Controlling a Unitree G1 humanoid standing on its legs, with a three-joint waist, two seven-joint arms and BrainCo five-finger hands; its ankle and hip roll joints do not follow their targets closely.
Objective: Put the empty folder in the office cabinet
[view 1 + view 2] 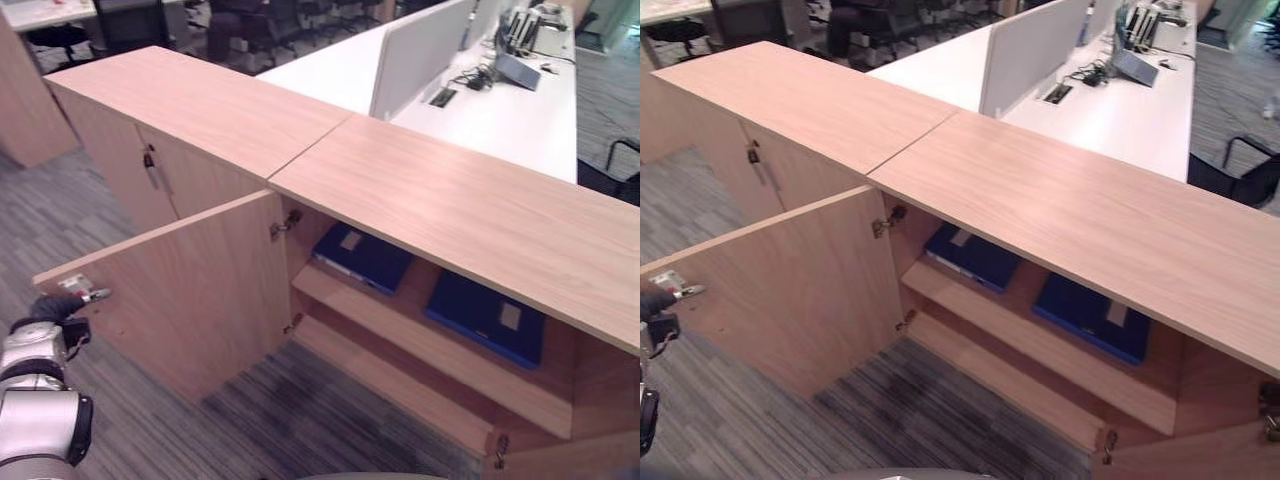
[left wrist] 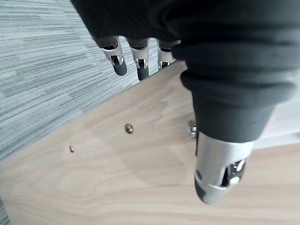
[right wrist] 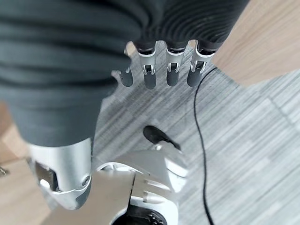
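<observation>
The wooden office cabinet point(image 1: 450, 200) stands with its left door point(image 1: 190, 290) swung wide. On its upper shelf point(image 1: 400, 320) two blue folders lie flat, one at the left point(image 1: 365, 255) and one at the right point(image 1: 490, 315). My left hand point(image 1: 50, 308) is at the door's outer edge, beside a small metal fitting point(image 1: 85, 290). In the left wrist view its fingers point(image 2: 117, 61) hang straight past the edge and the thumb point(image 2: 220, 159) lies along the door's face. My right hand point(image 3: 70, 61) hangs over the carpet, fingers point(image 3: 150, 75) straight and holding nothing.
A closed cabinet point(image 1: 150, 170) adjoins on the left. Behind are white desks point(image 1: 500, 110) with a partition point(image 1: 415, 50) and office chairs. The right door's edge point(image 1: 560, 460) juts out at the lower right. Striped grey carpet point(image 1: 300, 410) lies before the cabinet.
</observation>
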